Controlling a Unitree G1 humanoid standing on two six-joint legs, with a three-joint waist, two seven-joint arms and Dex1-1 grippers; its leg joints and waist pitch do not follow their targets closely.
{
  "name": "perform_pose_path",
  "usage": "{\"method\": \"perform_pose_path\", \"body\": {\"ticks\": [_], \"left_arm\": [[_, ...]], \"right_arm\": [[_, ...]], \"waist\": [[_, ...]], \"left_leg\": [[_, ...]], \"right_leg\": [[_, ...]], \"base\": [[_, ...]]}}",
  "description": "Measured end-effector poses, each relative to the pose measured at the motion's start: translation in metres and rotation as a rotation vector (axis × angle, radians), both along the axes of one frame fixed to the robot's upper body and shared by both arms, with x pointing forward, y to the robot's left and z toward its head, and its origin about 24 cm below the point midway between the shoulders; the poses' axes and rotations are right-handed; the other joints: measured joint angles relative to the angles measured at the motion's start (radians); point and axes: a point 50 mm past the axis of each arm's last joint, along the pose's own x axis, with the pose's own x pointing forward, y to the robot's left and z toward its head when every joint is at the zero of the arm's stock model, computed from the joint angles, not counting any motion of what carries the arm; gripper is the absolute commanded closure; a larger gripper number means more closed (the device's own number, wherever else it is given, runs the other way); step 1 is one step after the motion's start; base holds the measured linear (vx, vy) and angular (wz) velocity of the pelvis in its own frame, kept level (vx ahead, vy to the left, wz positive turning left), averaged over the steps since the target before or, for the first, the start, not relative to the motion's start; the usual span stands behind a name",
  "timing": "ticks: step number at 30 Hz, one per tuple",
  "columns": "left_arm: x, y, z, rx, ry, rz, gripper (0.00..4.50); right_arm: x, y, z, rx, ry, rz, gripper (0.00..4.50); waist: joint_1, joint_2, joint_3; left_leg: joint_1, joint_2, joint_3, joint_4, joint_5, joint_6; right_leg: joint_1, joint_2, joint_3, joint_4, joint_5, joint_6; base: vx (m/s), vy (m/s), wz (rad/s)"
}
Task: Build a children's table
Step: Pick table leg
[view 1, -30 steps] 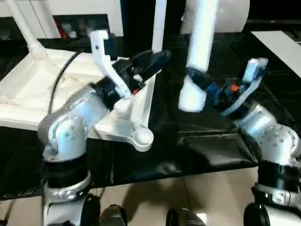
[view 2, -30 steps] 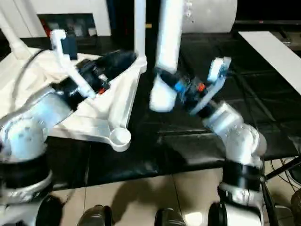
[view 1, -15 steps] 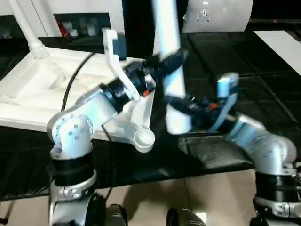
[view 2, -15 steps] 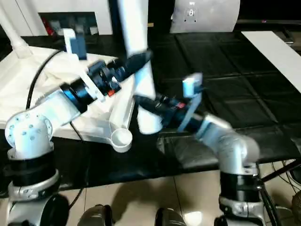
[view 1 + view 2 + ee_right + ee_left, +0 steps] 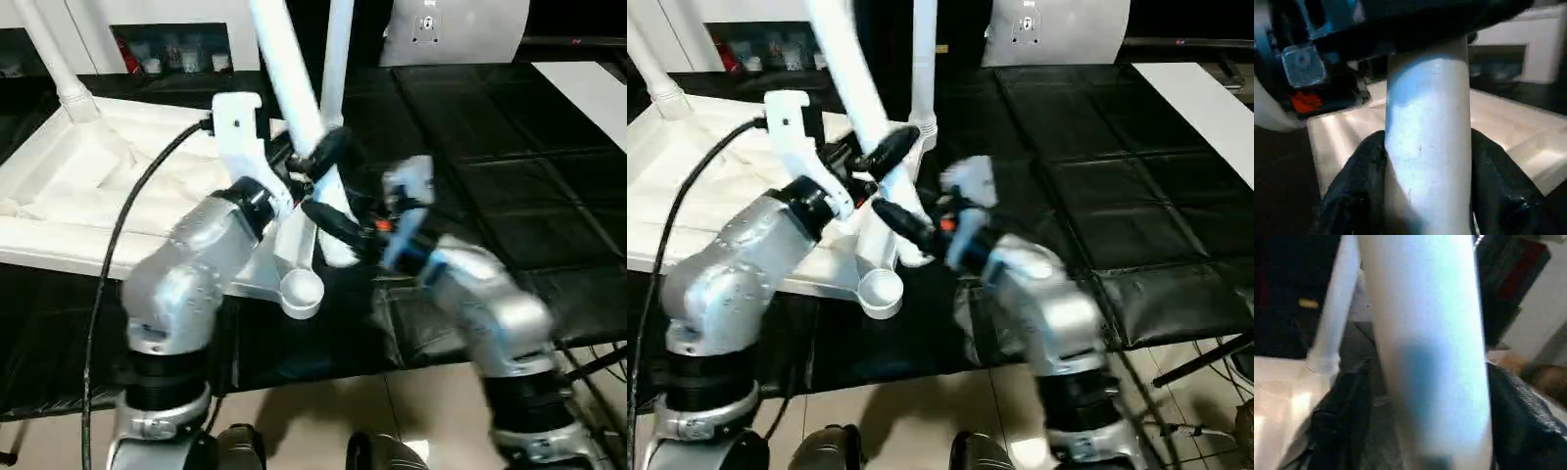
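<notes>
- White plastic throughout: table top (image 5: pixel 88 186) lies upside down on the black work surface (image 5: pixel 509 176), ribbed underside up, round corner socket (image 5: pixel 300 290) at the near corner still empty.
- 2 legs already stand in far sockets: 1 at the far left corner (image 5: pixel 54 59), 1 further right (image 5: pixel 336 59).
- Loose leg (image 5: pixel 294 108): long tapered round tube, held tilted, its thick end low and just beyond the empty socket, not seated.
- Right gripper (image 5: pixel 1425 191): fingers (image 5: pixel 1352 196) wrapped on both sides of the loose leg near its thick end; holding it.
- Left gripper (image 5: pixel 1420 421): fingers (image 5: pixel 1337 421) flank the same leg higher up; whether they press it, cannot tell.
- Handling, judged: hollow, light, stiff; smooth and likely slippery, and the taper lets it slide through a loose grip.
- Hold point, judged: low near the thick end for steering into the socket, second grip higher to steady the long lever.
</notes>
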Motion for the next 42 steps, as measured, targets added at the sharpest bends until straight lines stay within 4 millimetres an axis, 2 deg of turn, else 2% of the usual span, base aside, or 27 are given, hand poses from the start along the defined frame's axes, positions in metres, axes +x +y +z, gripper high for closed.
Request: {"method": "perform_pose_path", "body": {"ticks": [4, 21, 29, 35, 37, 39, 42], "left_arm": [[-0.004, -0.002, -0.001, 0.105, -0.083, 0.075, 1.87], [-0.008, -0.007, -0.001, 0.158, -0.162, 0.086, 2.42], [0.001, 0.0, -0.004, -0.042, -0.038, 0.051, 2.54], [0.009, 0.012, -0.005, -0.082, 0.019, -0.02, 2.57], [0.012, 0.016, -0.005, -0.086, 0.03, -0.045, 2.57], [0.015, 0.023, -0.005, -0.081, 0.042, -0.086, 2.58], [0.02, 0.04, -0.007, -0.09, 0.074, -0.104, 2.59]], "right_arm": [[0.001, 0.011, -0.006, -0.053, -0.105, -0.048, 2.59], [0.009, 0.018, -0.015, -0.066, -0.169, -0.097, 2.59], [0.009, 0.018, -0.016, -0.05, -0.139, -0.072, 2.59], [0.01, 0.019, -0.017, 0.009, -0.047, -0.017, 2.59], [0.011, 0.019, -0.015, 0.019, -0.023, 0.002, 1.89], [0.01, 0.017, -0.013, 0.051, 0.008, 0.046, 1.87], [0.009, 0.01, -0.005, 0.093, 0.037, 0.1, 1.56]], "waist": [[-0.001, 0.0, 0.0], [-0.003, 0.0, 0.0], [-0.003, 0.0, -0.001], [-0.001, 0.001, -0.004], [0.0, 0.001, -0.004], [0.0, 0.002, -0.008], [0.001, 0.002, -0.023]], "left_leg": [[0.0, 0.0, 0.0, 0.0, 0.0, 0.0], [0.001, 0.0, 0.0, 0.001, 0.0, 0.0], [0.001, 0.0, 0.001, 0.003, 0.001, 0.001], [0.001, 0.0, 0.001, 0.005, 0.002, 0.003], [0.001, 0.0, 0.001, 0.006, 0.003, 0.004], [0.001, 0.0, 0.001, 0.007, 0.003, 0.004], [0.001, 0.0, 0.0, 0.007, 0.003, 0.005]], "right_leg": [[0.0, 0.0, 0.0, 0.001, 0.0, 0.001], [0.0, 0.0, 0.001, 0.001, 0.005, 0.003], [0.0, 0.0, 0.001, 0.002, 0.005, 0.003], [0.001, 0.0, 0.001, 0.003, 0.009, -0.003], [0.001, 0.0, 0.001, 0.003, 0.01, -0.003], [0.002, 0.0, 0.001, 0.003, 0.011, -0.003], [0.003, 0.0, 0.001, 0.003, 0.011, -0.003]], "base": [[0.0, 0.0, 0.0], [0.0, 0.0, 0.0], [0.0, 0.0, 0.0], [0.0, 0.0, 0.0], [0.0, 0.0, 0.0], [0.0, 0.0, 0.0], [0.0, 0.0, 0.0]]}}
